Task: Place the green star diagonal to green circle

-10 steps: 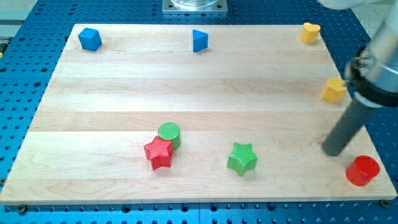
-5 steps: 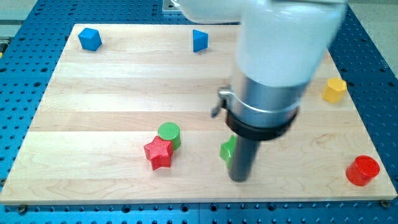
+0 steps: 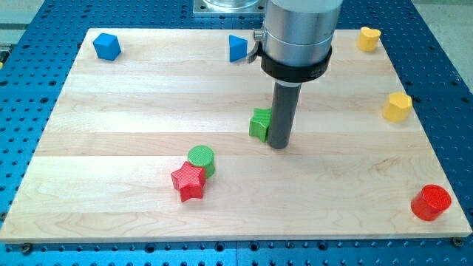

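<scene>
Blocks ring the wooden board (image 3: 111, 125): blue ones (image 3: 106, 46) (image 3: 236, 48) along the view's top, yellow ones (image 3: 369, 38) (image 3: 397, 107) at the right, a red cylinder (image 3: 431, 202) bottom right, and a red star (image 3: 188, 181) touching the green circle (image 3: 201, 159). The green star (image 3: 259, 123), partly hidden, sits up and right of that circle, apart from it. My tip (image 3: 278, 145) holds nothing, its upright rod pressed against the star's right side.
</scene>
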